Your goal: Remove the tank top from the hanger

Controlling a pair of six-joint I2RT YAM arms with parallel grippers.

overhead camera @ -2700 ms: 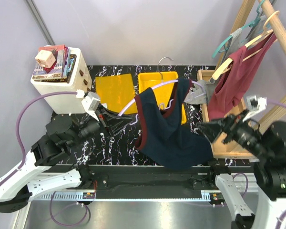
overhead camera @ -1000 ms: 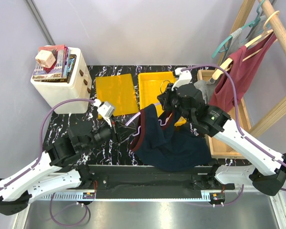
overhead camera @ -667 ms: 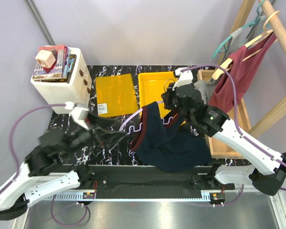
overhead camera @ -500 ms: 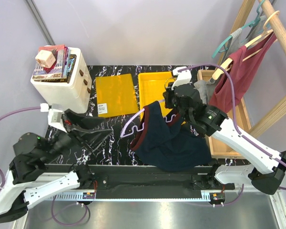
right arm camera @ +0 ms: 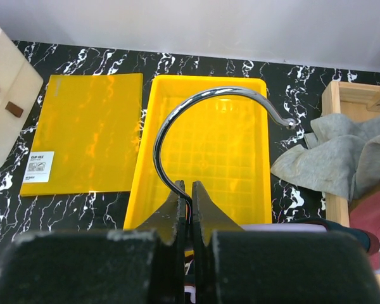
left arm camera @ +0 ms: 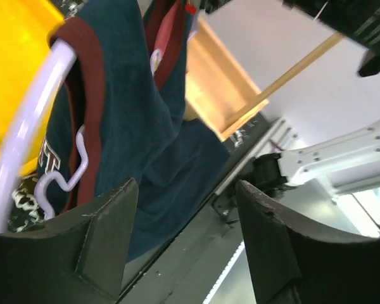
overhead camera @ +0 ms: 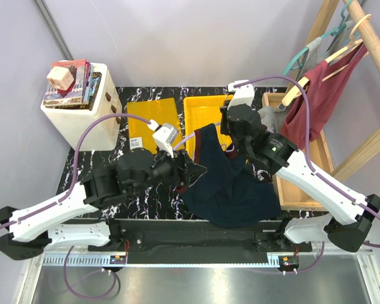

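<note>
- The tank top (overhead camera: pixel 231 183), navy with maroon trim, hangs on the hanger (left arm camera: pixel 26 123). Its straps sit over the lavender arms and its lower part is slumped on the counter (right arm camera: pixel 82 215) near the front edge.
- Our right tool (right arm camera: pixel 191 190) is closed tight on the shank of the chrome hook (right arm camera: pixel 161 136). It holds the hanger up over the yellow tray (right arm camera: pixel 240 177).
- Our left tool (left arm camera: pixel 187 209) stands part open with nothing in it, just beside the maroon-trimmed strap on the near shoulder.
- We judge the cloth to be light, soft and limp. It should fold and drag rather than move as one piece, and the notched hanger arm could snag a strap.
- We think the best hold is a pinch on the strap or armhole trim close to the shoulder, where the doubled edge gives grip. From there we would draw it outward along the arm and off its end.
- The hanger is stiff but held only by a thin round wire. We expect it to swivel under a hard tug, so a gentle pull suits it.
</note>
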